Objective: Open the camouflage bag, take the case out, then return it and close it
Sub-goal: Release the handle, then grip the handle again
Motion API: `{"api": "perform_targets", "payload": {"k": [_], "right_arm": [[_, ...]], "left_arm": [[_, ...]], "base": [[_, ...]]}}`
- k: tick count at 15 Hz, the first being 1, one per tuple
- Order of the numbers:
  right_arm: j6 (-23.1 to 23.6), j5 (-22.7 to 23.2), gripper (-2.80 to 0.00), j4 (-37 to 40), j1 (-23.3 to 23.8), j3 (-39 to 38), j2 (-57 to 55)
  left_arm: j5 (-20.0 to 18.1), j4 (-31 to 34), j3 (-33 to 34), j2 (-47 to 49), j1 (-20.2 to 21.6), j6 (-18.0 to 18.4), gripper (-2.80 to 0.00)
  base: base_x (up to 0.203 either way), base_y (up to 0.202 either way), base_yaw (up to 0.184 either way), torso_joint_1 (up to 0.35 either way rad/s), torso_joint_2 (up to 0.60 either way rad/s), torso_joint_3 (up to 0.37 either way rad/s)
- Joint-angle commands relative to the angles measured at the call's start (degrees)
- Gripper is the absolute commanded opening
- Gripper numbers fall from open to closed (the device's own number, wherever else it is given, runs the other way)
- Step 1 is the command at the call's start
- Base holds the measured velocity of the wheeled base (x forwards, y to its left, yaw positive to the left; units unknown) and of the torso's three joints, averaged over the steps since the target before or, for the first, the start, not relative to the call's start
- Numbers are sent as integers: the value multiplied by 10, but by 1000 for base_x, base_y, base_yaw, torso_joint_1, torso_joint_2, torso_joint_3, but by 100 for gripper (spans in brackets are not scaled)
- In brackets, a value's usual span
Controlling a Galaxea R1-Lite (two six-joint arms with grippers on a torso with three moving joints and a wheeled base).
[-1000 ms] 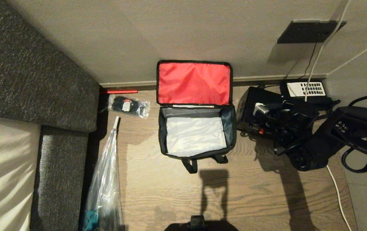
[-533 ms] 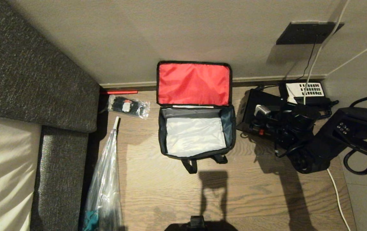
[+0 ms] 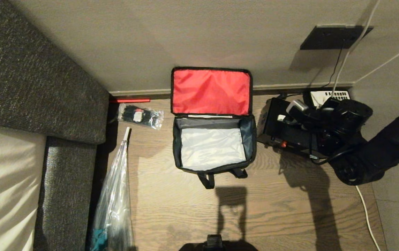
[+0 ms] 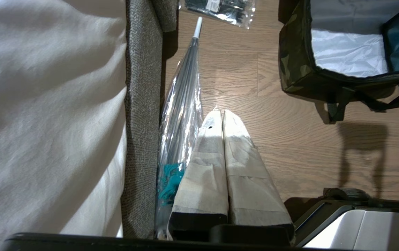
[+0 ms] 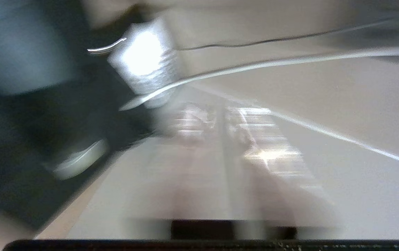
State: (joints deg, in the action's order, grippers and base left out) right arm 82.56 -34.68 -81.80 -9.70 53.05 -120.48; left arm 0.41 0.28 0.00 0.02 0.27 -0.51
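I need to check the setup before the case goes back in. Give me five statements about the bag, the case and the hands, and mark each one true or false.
1. The camouflage bag stands with its lid open, the red lining showing. True.
2. The case is inside the bag. False: it sits on the floor beside the bag, on the robot's right.
3. The right hand is over the case. True.
4. The left hand is gripping the bag's strap. False: it is shut on nothing, apart from the bag, near the folded umbrella.
5. A telephone lies by the wall beyond the case. True.
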Motion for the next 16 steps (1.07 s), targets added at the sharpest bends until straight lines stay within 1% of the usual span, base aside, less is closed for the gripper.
{"api": "perform_targets", "payload": {"k": [1,3,5,6,7,8,9,10,12,13,14,16], "right_arm": [[-29,-3,-280,56,0,-45,107],[-62,-3,-280,123,0,-86,187],[-120,-3,-280,205,0,-129,262],[-165,-1,-280,257,0,-149,303],[-228,5,-280,314,0,-169,342],[-321,21,-280,376,-1,-187,383],[-394,34,-280,424,-2,-205,425],[-435,34,-280,461,-2,-224,471],[-492,27,-280,532,-3,-273,575],[-519,36,-280,558,-3,-306,629],[-548,63,-280,569,-1,-358,694],[-619,145,-280,570,14,-480,816]], "left_arm": [[0,0,2,0,0,0,-280],[0,0,2,0,0,0,-280],[0,0,2,0,0,0,-280],[0,0,2,0,0,0,-280],[0,0,2,0,0,0,-280],[0,0,2,0,0,0,-280],[0,0,2,0,0,0,-280],[0,0,2,0,0,0,-280],[0,0,2,0,0,0,-280],[0,0,2,0,0,0,-280],[0,0,2,0,0,0,-280],[0,0,2,0,0,0,-280]], "base": [[0,0,0,0,0,0],[0,0,0,0,0,0],[0,0,0,0,0,0],[0,0,0,0,0,0],[0,0,0,0,0,0],[0,0,0,0,0,0],[0,0,0,0,0,0],[0,0,0,0,0,0],[0,0,0,0,0,0],[0,0,0,0,0,0],[0,0,0,0,0,0],[0,0,0,0,0,0]]}}
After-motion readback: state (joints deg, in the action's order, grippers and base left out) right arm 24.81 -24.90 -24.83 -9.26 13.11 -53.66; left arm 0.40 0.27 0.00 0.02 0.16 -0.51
